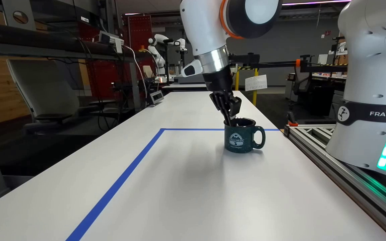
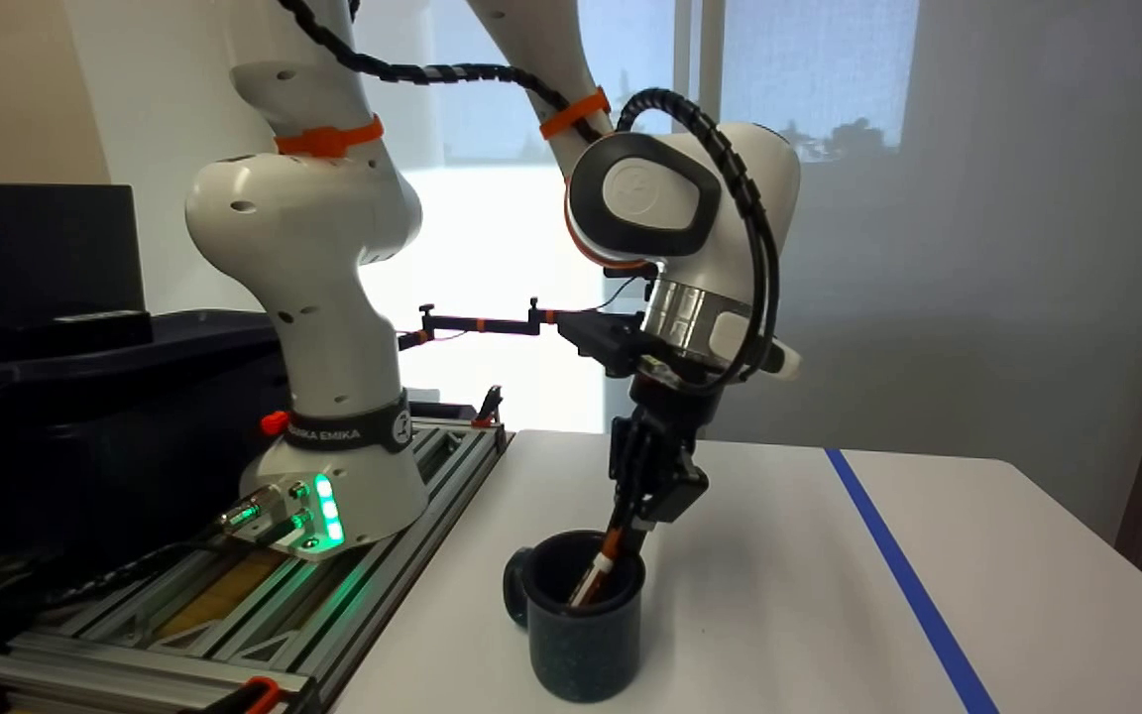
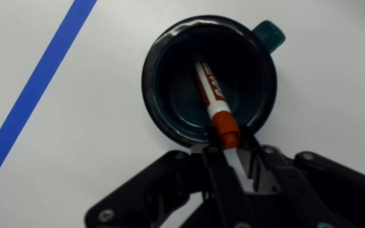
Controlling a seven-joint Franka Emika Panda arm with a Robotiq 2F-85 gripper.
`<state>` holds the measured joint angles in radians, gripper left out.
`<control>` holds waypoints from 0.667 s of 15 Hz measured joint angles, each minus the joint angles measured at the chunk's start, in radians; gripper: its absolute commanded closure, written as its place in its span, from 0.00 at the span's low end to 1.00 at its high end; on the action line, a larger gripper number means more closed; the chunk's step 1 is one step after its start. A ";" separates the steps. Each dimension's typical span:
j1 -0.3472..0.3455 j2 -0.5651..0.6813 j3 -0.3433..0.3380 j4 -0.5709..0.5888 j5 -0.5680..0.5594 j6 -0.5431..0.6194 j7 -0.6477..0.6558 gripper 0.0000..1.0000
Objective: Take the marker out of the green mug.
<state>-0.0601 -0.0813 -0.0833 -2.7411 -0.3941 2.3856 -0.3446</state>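
Pincer (image 3: 230,134) clamped on marker (image 3: 215,104), marker tilted in green mug (image 2: 586,650), mug's logo (image 1: 236,140) only in an exterior view

Glossy glaze gleams on the green mug (image 1: 241,139), smooth plastic on the marker (image 3: 216,98), matt finish on the gripper (image 3: 230,136), bare metal rails (image 2: 393,565), satin-smooth tabletop (image 1: 186,190)!

From here I read FRANKA EMIKA on the black robot-base band (image 2: 353,430); lettering on the dark-green ceramic mug (image 1: 240,140) and orange-capped marker (image 3: 215,95) blurs
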 measured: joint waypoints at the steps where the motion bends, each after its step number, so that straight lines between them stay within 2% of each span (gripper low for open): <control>1: 0.000 -0.003 0.000 0.000 0.000 -0.010 -0.015 0.95; 10: 0.003 -0.150 0.004 0.000 0.001 -0.225 -0.124 0.95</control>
<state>-0.0570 -0.2315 -0.0792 -2.7406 -0.3932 2.1602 -0.4690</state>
